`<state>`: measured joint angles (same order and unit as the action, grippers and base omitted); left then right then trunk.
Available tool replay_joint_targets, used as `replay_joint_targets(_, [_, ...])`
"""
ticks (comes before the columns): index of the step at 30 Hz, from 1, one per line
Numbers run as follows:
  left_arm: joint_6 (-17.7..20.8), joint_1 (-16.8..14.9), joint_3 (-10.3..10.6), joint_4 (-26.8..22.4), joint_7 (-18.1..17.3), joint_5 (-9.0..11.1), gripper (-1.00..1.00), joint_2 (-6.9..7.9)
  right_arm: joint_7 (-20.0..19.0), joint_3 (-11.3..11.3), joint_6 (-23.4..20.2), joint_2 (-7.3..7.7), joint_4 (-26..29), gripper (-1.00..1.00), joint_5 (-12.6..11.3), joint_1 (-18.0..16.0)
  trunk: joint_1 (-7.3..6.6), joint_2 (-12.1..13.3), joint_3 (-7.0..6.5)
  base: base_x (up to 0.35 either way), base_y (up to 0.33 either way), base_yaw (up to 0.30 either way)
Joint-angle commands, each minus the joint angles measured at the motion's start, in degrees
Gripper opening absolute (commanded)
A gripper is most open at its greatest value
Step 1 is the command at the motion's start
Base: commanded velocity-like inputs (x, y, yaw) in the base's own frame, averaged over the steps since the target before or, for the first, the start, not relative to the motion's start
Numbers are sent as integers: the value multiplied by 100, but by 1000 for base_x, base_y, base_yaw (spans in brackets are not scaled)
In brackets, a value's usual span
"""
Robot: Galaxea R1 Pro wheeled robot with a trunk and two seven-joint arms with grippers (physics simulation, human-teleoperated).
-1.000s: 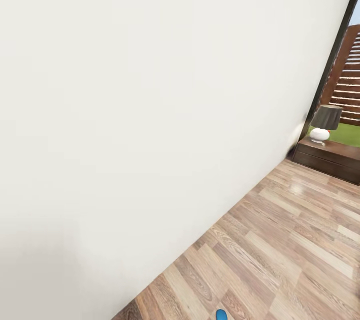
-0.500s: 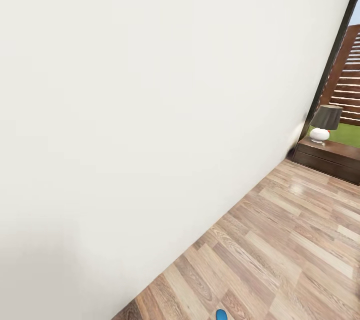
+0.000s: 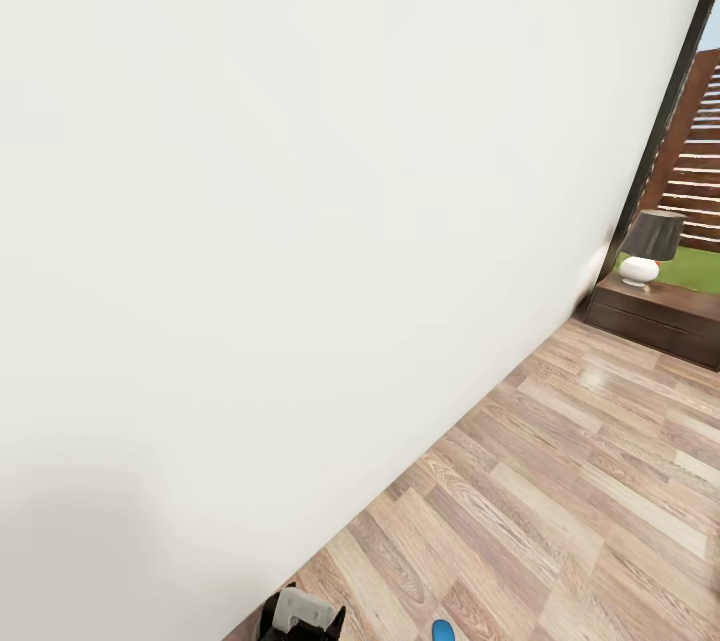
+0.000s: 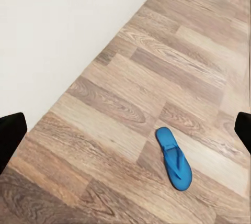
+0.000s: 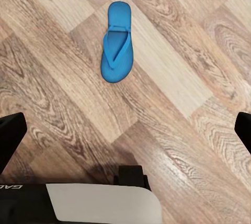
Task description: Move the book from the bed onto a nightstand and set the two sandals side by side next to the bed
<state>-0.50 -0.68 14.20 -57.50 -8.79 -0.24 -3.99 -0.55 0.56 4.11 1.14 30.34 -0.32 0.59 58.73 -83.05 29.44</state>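
We count one blue sandal (image 4: 174, 159) on the wood floor (image 3: 560, 481), one lamp (image 3: 650, 245), one dark low cabinet (image 3: 655, 319), one white wall (image 3: 300, 221).

Head view: tilted, facing a white wall (image 3: 250, 221) close by, plank floor (image 3: 560, 481) running to a far lamp (image 3: 650, 243). Both wrist views: angled down over that floor from above, sharing one blue sandal (image 4: 174, 158) (image 5: 118, 49).
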Motion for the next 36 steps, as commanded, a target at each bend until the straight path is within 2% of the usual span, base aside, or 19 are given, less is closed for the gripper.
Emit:
replay_joint_targets(1, [18, -2, 28, -141, -21, -3, 100, -3, -6, 6, 7, 0, 7, 100, -4, 3, 0, -2, 5, 0, 0, 0])
replay_joint_targets(6, [54, -2, 85, -447, -25, 5, 100, -1, -2, 6, 9, 0, 7, 100, 0, 3, 0, -2, 5, 0, 0, 0])
replay_joint_targets(28, [59, -2, 125, -478, -8, -2, 100, -1, -10, 6, 4, 0, 18, 100, -1, 3, 0, -2, 5, 0, 0, 0])
replay_joint_targets(33, [59, -2, 126, -480, -8, -2, 100, -2, -6, 18, -68, 14, 64, 100, 4, 3, 110, -203, 94, 0, 0, 0])
replay_joint_targets(36, [59, -2, 124, -477, -8, -2, 100, 0, 8, 38, -352, 16, 304, 100, 5, -5, 176, -323, 148, 0, 0, 0])
